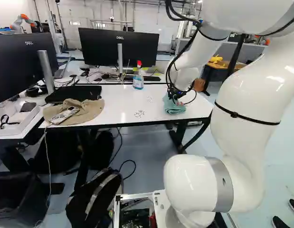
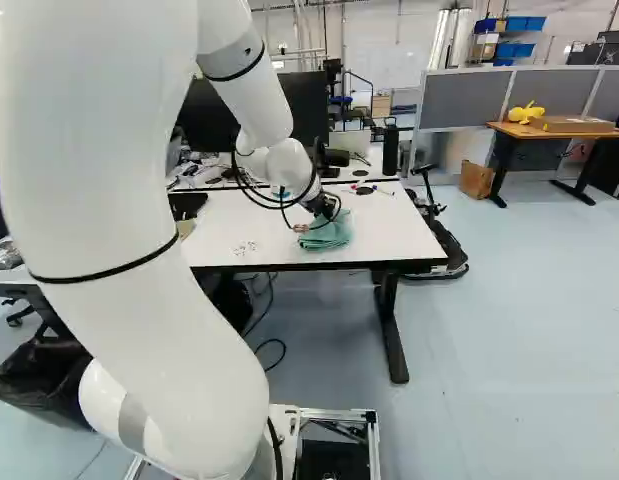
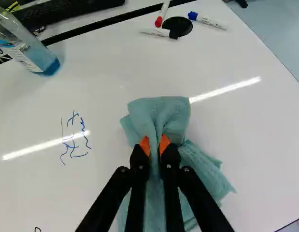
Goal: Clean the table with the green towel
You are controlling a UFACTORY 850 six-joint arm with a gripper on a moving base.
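Snugly pinched the green towel (image 3: 163, 116) between narrow-set jaws; rested it on the bench (image 1: 120, 99), right side, close to the near edge; had room leftward, toward the spray bottle (image 1: 138, 82).

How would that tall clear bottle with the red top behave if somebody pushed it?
The clear bottle stands upright, taller than wide, so a high push might tip it. The blue liquid inside would probably slosh and add some weight low down.
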